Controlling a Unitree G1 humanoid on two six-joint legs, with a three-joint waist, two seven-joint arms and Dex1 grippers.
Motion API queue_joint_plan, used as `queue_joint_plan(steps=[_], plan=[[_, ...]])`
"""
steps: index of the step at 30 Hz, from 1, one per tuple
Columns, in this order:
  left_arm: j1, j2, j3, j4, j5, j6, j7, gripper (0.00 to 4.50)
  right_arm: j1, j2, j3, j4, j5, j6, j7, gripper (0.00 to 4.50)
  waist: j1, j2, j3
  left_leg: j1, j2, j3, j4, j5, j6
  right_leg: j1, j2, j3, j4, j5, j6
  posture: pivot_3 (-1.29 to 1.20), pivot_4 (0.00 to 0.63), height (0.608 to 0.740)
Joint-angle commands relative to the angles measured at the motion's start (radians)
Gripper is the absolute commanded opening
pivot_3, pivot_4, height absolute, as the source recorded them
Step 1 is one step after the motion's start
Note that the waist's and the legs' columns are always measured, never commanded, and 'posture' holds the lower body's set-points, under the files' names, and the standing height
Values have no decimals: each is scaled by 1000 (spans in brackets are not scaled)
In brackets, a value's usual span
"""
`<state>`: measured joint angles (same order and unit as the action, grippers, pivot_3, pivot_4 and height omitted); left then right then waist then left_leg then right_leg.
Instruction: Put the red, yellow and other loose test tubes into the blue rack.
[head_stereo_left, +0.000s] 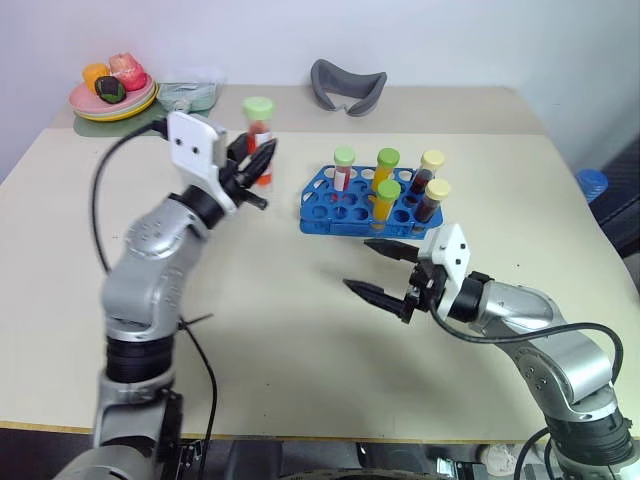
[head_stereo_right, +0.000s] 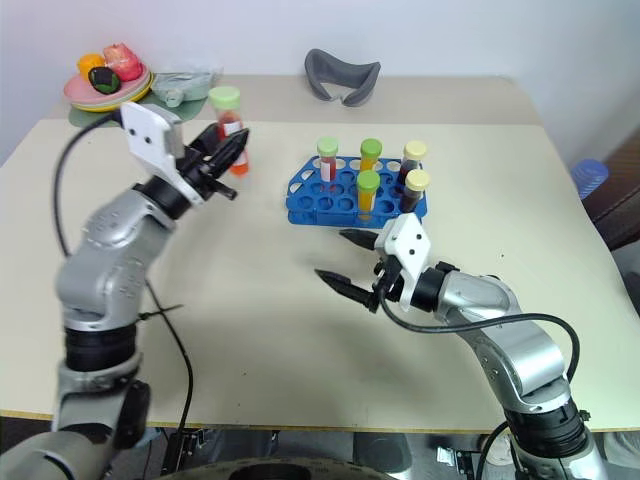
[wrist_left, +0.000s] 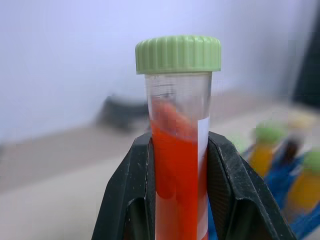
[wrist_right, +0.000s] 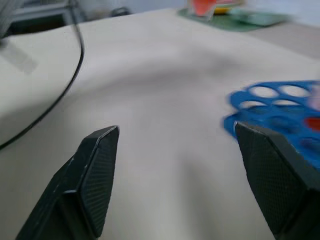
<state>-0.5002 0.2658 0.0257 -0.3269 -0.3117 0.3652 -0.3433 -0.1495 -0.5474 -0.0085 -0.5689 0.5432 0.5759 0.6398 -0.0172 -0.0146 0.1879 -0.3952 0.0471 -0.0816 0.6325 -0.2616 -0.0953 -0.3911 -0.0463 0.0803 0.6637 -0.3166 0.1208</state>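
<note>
My left gripper is raised above the table to the left of the blue rack and is shut on a test tube with red-orange liquid and a green cap, held upright. The rack holds several capped tubes: red, yellow-orange and dark maroon ones. My right gripper hovers just in front of the rack, open, with nothing between its fingers.
A plate of toy food and a pale green dish stand at the back left. A grey curved object lies at the back centre. A black cable trails over the table's left front.
</note>
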Motion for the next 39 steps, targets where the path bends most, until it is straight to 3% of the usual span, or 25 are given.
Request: queue_joint_plan(steps=[1, 4, 14, 32, 39], plan=[[18, -77, -95, 75, 111, -219, 20, 776, 15, 36, -69, 0, 18, -2, -68, 3764, 1, 1, -1, 0, 0, 0, 0, 0, 0, 0, 0, 0, 0, 0, 0, 0, 150, 740], [17, -147, -146, 178, 160, -327, 27, 776, 31, 52, -93, -15, 32, 7, -97, 3764, 0, 1, -1, 1, 0, 1, 0, 0, 0, 0, 0, 0, 0, 0, 0, 0, 150, 740], [-33, -221, -168, 481, 232, -568, 21, 776, 76, 58, -96, -55, 36, 9, -145, 3764, -1, 1, -1, 1, 0, 1, 0, 0, 0, 1, 1, 0, 0, 0, 0, 0, 150, 740], [-129, -308, -142, 775, 219, -710, -6, 776, 70, 58, -87, -61, 47, 21, -164, 3764, 0, 1, -1, 1, 0, 0, -1, 0, 0, 1, 1, 0, 0, 0, 0, 0, 150, 740], [-131, -328, -155, 802, 219, -727, -35, 776, 76, 57, -87, -73, 51, 31, -173, 3764, 0, 1, -1, 1, 0, 0, -1, 0, 0, 1, 1, 0, 0, 0, 0, 0, 150, 740]])
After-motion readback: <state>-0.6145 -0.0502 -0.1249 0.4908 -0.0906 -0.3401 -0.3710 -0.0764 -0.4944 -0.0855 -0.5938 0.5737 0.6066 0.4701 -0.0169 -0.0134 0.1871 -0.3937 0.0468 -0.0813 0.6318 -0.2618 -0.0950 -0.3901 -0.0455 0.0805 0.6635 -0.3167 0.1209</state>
